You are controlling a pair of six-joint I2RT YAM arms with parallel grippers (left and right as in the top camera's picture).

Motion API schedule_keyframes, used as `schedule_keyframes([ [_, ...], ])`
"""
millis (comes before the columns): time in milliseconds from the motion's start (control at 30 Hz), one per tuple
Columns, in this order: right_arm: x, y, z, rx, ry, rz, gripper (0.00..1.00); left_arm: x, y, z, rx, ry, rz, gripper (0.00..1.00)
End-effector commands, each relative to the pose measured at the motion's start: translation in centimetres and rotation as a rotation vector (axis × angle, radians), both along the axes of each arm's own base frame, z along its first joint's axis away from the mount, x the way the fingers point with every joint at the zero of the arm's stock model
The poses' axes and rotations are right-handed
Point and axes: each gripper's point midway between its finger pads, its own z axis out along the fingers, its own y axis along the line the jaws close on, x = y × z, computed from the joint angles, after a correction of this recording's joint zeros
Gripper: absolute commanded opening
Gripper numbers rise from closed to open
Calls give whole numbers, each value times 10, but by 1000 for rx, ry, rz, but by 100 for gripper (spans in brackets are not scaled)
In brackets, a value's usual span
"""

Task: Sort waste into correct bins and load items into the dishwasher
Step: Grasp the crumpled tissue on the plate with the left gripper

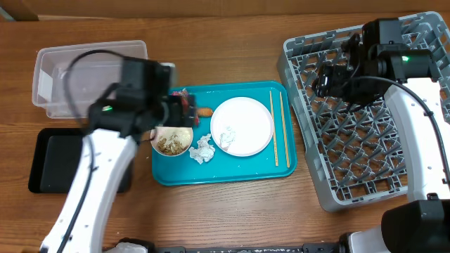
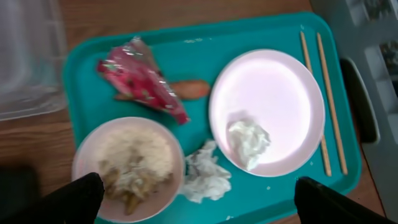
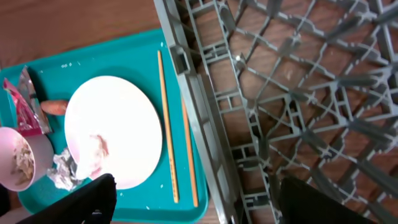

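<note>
A teal tray holds a white plate with a tissue on it, a second crumpled tissue, a bowl of beige food scraps, a red wrapper, an orange carrot piece and two chopsticks. My left gripper is open and empty, above the bowl and the loose tissue. My right gripper is open and empty above the left edge of the grey dish rack. The clear tub and black tray lie at the left.
The dish rack shows no dishes in it and fills the right side of the table. The teal tray sits between the rack and the two bins. Bare wooden tabletop lies in front of the tray.
</note>
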Motion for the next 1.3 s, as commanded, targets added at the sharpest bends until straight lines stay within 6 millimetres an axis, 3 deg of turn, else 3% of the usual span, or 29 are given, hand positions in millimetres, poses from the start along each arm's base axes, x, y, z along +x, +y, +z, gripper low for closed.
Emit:
schedule_keyframes([
  [0, -2, -3, 1, -3, 5, -9, 86, 2, -32, -27, 59, 47, -81, 100],
  [133, -3, -3, 1, -3, 8, -10, 87, 2, -67, -65, 104, 109, -181, 100],
  [267, -2, -3, 1, -2, 7, -10, 87, 0, -88, -102, 153, 158, -246, 100],
  [433, -2, -3, 1, -2, 6, -10, 87, 3, -110, -137, 181, 176, -328, 88],
  [567, -2, -3, 1, -2, 4, -10, 87, 3, -117, -157, 197, 194, -352, 79],
  [800, -2, -3, 1, -2, 4, -10, 87, -5, -112, -182, 232, 266, -356, 73],
  [867, -2, -3, 1, -2, 4, -10, 87, -6, -111, -187, 237, 280, -357, 69],
  [900, -2, -3, 1, -2, 4, -10, 87, -7, -111, -188, 239, 285, -357, 62],
  [1000, -2, -3, 1, -2, 4, -10, 86, -6, -111, -186, 239, 282, -357, 29],
  [1100, -2, -3, 1, -2, 4, -10, 86, 1, -107, -173, 258, 254, -341, 4],
  [1267, -2, -3, 1, -2, 4, -10, 86, 24, -85, -123, 337, 188, -266, 4],
])
